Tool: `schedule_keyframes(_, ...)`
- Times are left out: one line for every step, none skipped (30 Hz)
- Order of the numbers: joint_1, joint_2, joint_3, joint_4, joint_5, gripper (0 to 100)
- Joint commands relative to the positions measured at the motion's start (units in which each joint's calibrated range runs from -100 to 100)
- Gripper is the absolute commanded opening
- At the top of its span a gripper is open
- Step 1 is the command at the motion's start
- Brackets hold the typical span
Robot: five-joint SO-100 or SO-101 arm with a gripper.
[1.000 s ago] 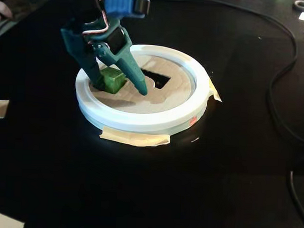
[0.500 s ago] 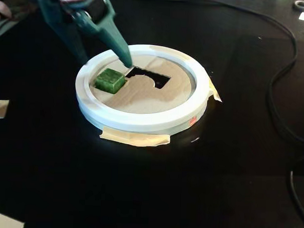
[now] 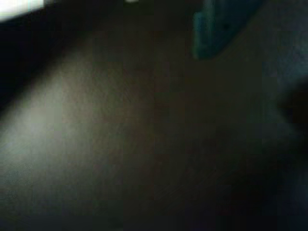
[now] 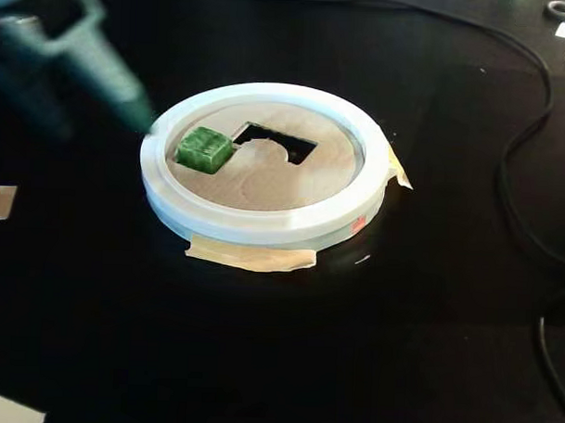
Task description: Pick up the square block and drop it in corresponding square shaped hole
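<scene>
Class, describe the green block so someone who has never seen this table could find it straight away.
In the fixed view, find the white ring taped to the black table. Inside it lies a tan disc with a dark cut-out. The green block sits on the disc left of that cut-out, the only green cube there.

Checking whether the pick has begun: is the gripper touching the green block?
Apart. The fixed view shows the gripper outside the white ring, whose rim separates it from the green block.

Blurred teal plastic arm, tapering to pointed tip; darker teal-grey segment alongside. Wrist view: out-of-focus teal plastic hand piece with rounded edge, detail indistinct.
</scene>
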Motion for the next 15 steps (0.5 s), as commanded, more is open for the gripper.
schedule_keyframes(10.99,-20.36,10.97,-2.93,1.95,84)
schedule_keyframes(11.61,-23.58,13.70,-4.33,1.95,84)
schedule_keyframes(12.11,-26.72,16.70,-5.63,1.86,84)
schedule_keyframes(12.61,-32.36,22.26,-8.24,1.56,84)
schedule_keyframes(12.61,-35.14,25.26,-9.45,1.56,84)
schedule_keyframes(12.61,-37.65,28.00,-10.35,1.51,85)
schedule_keyframes(12.61,-40.06,30.64,-11.05,1.51,85)
schedule_keyframes(12.61,-42.39,33.19,-11.66,1.56,85)
schedule_keyframes(12.74,-46.24,37.29,-12.66,1.95,85)
schedule_keyframes(12.74,-47.68,39.20,-12.96,2.05,85)
schedule_keyframes(12.74,-49.02,41.38,-12.76,2.10,85)
schedule_keyframes(12.74,-49.74,43.39,-12.66,2.10,85)
schedule_keyframes(12.74,-50.19,45.30,-12.76,2.15,85)
schedule_keyframes(12.74,-50.28,47.30,-11.96,2.44,86)
schedule_keyframes(12.74,-50.10,47.94,-11.96,2.78,86)
